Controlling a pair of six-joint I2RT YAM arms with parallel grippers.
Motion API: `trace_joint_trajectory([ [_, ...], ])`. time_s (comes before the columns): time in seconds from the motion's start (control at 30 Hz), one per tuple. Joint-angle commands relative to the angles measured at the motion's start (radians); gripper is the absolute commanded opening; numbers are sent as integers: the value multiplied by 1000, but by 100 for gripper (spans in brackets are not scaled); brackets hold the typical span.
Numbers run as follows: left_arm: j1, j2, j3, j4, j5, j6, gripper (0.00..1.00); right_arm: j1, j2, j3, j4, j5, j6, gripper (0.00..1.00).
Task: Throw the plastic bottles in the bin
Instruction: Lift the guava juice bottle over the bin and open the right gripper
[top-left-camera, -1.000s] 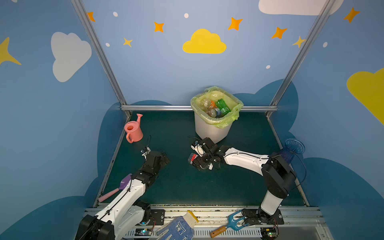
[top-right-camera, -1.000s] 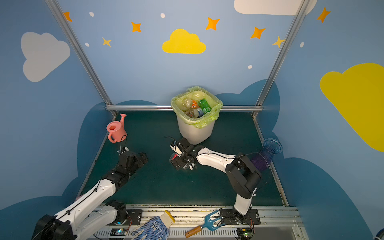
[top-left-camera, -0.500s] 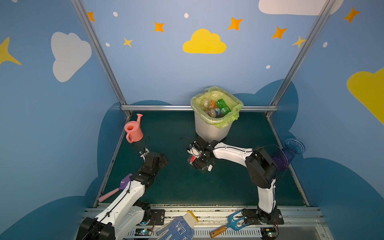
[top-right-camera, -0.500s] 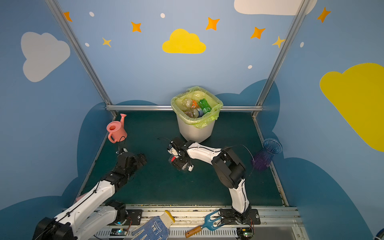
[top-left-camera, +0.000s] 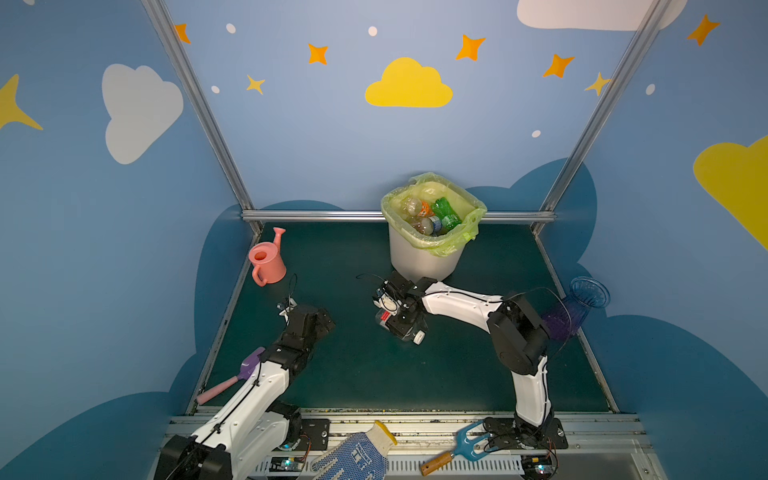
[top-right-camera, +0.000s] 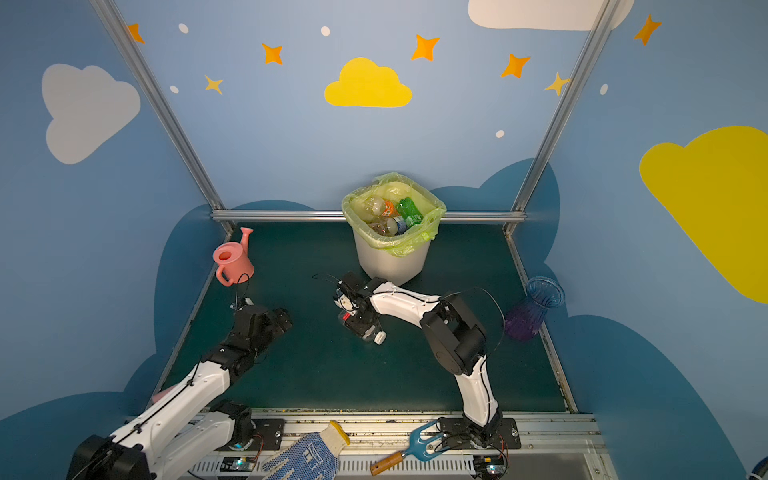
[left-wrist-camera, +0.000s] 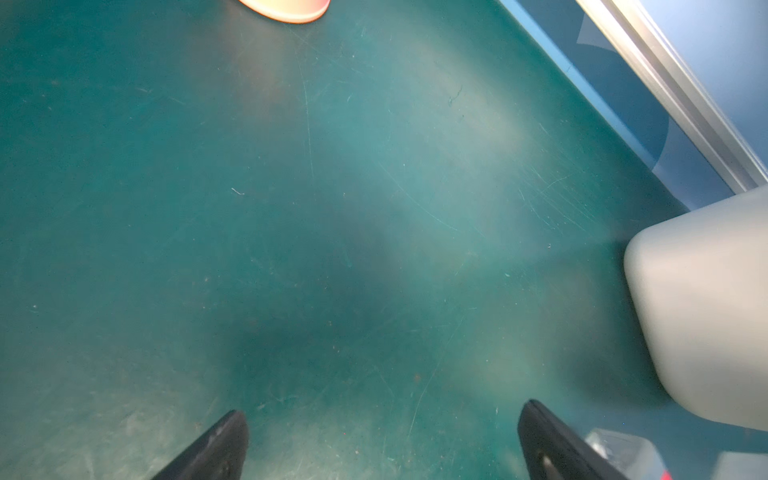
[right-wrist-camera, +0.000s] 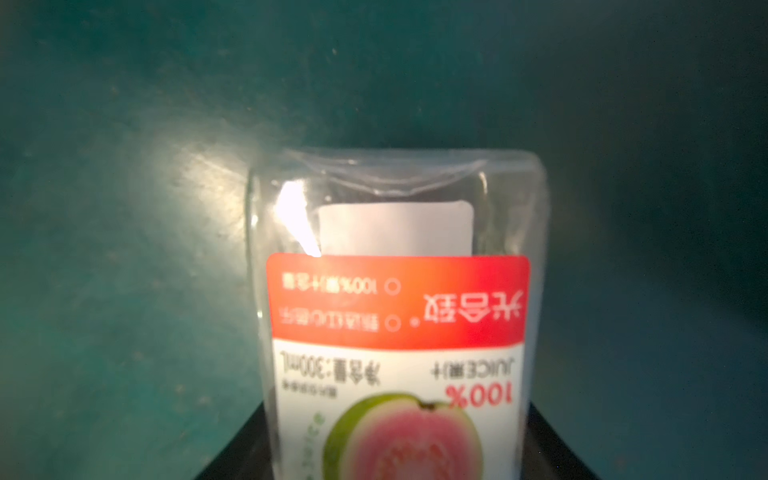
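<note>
Green mat (top-left-camera: 374, 374), bottle (right-wrist-camera: 395, 316) flat, cap toward front-right, right gripper (top-left-camera: 400, 322) pinching it; left gripper (left-wrist-camera: 384, 411) spread

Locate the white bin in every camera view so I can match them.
In a top view: bin at the back of the mat, centre.
In a top view: bin, same spot.
Left wrist: only part of the bin's white wall.
Right wrist: not in it.
Landmark: pink watering can, in both top views and left wrist.
</note>
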Motion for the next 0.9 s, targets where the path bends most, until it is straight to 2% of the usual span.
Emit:
trace_joint_trajectory([
  [0.0,11,17,-12,16,8,12,100,-12,-200,55,-4,27,11,48],
  [0.17,21,67,3,46,22,12,100,-1,-449,162,62,122,-55,48],
  [0.33,24,106,22,70,33,12,100,12,-719,171,394,186,-191,48],
  [0.47,24,122,30,82,41,13,100,-11,-806,179,576,209,-296,52],
  [0.53,24,131,36,86,49,13,100,-80,-776,232,550,189,-251,53],
  [0.6,24,140,40,89,57,8,100,-190,-715,288,477,92,-130,53],
  [0.8,24,139,55,68,80,2,100,-373,-382,414,304,-128,67,56],
  [0.87,25,129,55,62,78,6,100,-410,-269,510,225,-181,89,63],
])
